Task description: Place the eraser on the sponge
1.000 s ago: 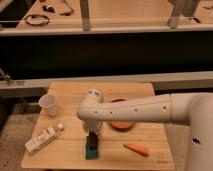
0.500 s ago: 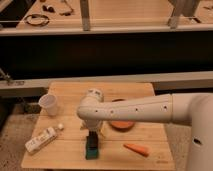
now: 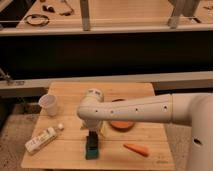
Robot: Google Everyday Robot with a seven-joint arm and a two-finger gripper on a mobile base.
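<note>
Hardly anything has moved since half a second ago: the end effector (image 3: pixel 92 136) still hangs straight down at lower centre of the frame, right over the green sponge (image 3: pixel 91 150) on the table (image 3: pixel 67 92). Whether it is clamped or apart cannot be told, and the eraser cannot be told apart from its dark shape. Right of the sponge lies a carrot (image 3: pixel 136 149).

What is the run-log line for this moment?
gripper: down at green rectangular sponge | sponge: front of light wooden table | eraser: not distinguishable from gripper | placement: unconfirmed
</note>
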